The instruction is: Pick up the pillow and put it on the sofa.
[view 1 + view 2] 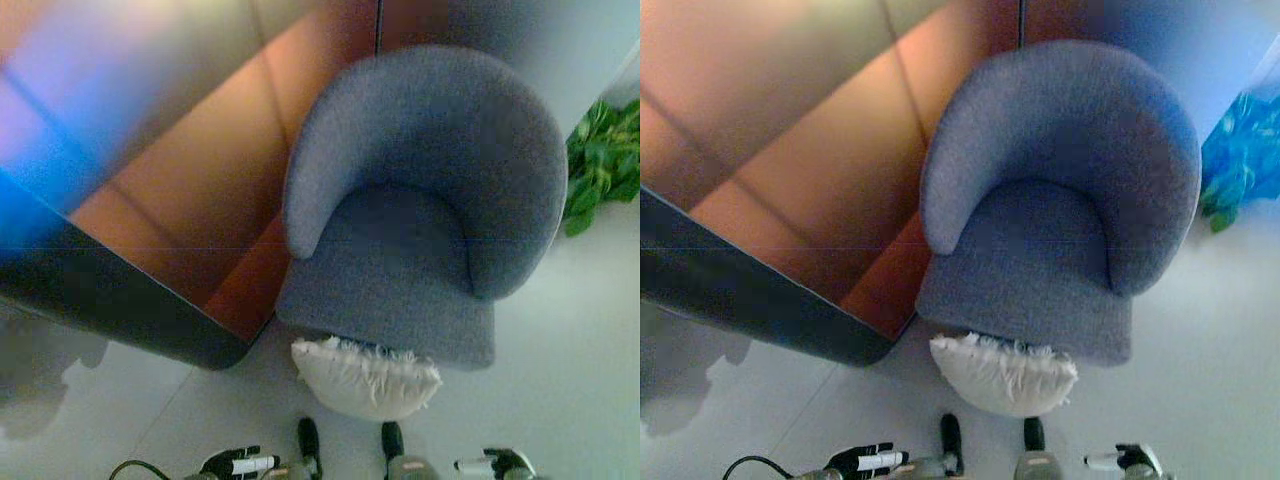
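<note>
A white fringed pillow [365, 378] lies on the pale floor, leaning against the front of a grey round-backed sofa chair [430, 200]. The chair's seat is bare. My left hand [238, 464] shows at the bottom edge, left of the pillow and below it, fingers stretched out with white tips. My right hand [500, 465] shows at the bottom edge, right of the pillow, only partly in view. Both hands are apart from the pillow and hold nothing.
A dark-edged wooden panel wall [150, 310] runs along the left of the chair. A green plant [605, 165] stands at the right edge behind the chair. Pale floor [560, 380] lies around the pillow.
</note>
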Tool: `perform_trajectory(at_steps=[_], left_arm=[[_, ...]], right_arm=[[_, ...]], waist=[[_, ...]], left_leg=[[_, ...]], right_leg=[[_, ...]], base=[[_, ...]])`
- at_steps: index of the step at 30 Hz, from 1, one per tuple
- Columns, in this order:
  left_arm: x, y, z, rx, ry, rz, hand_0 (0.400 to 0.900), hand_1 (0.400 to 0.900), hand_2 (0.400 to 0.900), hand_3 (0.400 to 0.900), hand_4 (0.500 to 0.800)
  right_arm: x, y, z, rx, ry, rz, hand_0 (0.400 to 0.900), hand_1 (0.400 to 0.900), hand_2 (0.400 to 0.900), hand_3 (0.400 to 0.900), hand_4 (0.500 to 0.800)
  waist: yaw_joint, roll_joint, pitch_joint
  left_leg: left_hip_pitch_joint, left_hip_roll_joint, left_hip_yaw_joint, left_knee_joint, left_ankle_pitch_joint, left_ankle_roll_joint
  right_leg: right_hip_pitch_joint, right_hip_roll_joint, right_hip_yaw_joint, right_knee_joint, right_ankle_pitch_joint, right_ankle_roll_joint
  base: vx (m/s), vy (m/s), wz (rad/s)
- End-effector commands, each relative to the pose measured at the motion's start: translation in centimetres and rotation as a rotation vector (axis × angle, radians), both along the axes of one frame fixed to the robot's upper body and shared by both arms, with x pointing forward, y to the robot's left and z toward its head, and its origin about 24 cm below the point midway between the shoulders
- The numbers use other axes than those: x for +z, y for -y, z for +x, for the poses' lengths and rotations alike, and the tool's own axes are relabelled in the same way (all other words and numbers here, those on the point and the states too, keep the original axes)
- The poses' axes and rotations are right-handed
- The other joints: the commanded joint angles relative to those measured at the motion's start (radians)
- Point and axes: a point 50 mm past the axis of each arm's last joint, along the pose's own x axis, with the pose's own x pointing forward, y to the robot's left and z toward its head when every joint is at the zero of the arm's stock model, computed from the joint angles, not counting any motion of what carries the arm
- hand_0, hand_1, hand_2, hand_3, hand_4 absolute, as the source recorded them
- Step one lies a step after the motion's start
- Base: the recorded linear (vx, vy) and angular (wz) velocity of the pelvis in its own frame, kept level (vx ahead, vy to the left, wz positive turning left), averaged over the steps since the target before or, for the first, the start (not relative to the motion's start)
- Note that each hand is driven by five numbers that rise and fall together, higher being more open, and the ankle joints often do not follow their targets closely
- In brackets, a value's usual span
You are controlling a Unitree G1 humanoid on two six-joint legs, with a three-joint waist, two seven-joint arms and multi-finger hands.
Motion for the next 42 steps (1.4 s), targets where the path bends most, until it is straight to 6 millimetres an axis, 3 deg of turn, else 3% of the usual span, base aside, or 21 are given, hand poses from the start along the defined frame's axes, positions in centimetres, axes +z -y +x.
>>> perform_trajectory(at_steps=[1,13,23,35,41,42], left_arm=[[1.2,-1.0,2.6,0.005,0.102,-0.015,0.900,0.900,0.900,0.900,0.800],[4.7,-0.2,8.2,0.032,0.398,-0.173,0.900,0.900,0.900,0.900,0.800],[6.9,0.3,9.9,0.056,0.534,-0.248,0.900,0.900,0.900,0.900,0.800],[7.5,1.6,9.8,0.112,0.606,-0.296,0.900,0.900,0.900,0.900,0.800],[7.1,2.1,9.2,0.124,0.608,-0.293,0.900,0.900,0.900,0.900,0.800],[7.1,2.2,9.1,0.126,0.612,-0.295,0.900,0.900,0.900,0.900,0.800]], right_arm=[[2.5,2.5,3.4,-0.054,0.140,-0.102,0.900,0.900,0.900,0.900,0.800],[10.9,7.2,11.4,-0.141,0.542,-0.164,0.900,0.900,0.900,0.900,0.800],[18.5,10.3,15.1,-0.108,0.769,-0.247,0.900,0.900,0.900,0.900,0.800],[26.2,10.1,19.2,0.003,0.995,-0.265,0.900,0.900,0.900,0.900,0.800],[28.4,9.2,20.5,0.099,1.058,-0.204,0.900,0.900,0.900,0.900,0.800],[28.6,8.8,20.8,0.127,1.072,-0.191,0.641,0.641,0.641,0.641,0.645]], waist=[[0.011,-0.015,0.089],[0.035,0.087,0.285],[0.061,0.128,0.290],[0.101,0.162,0.290],[0.105,0.178,0.290],[0.105,0.180,0.290]], left_leg=[[0.015,-0.093,0.026,0.052,-0.142,-0.003],[-0.262,-0.136,0.008,0.172,-0.103,-0.014],[-0.546,-0.137,0.005,0.359,-0.136,-0.014],[-0.698,-0.115,-0.013,0.393,-0.116,-0.021],[-0.714,-0.113,-0.020,0.398,-0.117,-0.031],[-0.715,-0.114,-0.020,0.397,-0.118,-0.032]], right_leg=[[-0.091,-0.029,0.003,0.090,-0.048,0.042],[-0.379,-0.046,-0.030,0.254,-0.066,0.011],[-0.679,-0.072,-0.051,0.445,-0.106,-0.004],[-0.854,-0.073,-0.032,0.539,-0.121,-0.012],[-0.876,-0.072,-0.019,0.546,-0.127,-0.014],[-0.877,-0.069,-0.017,0.547,-0.130,-0.016]], base=[[-0.07,0.062,0.02],[-0.14,0.026,0.08],[-0.08,-0.016,0.17],[-0.03,-0.012,0.03],[0.00,0.019,0.07],[0.00,0.024,0.04]])
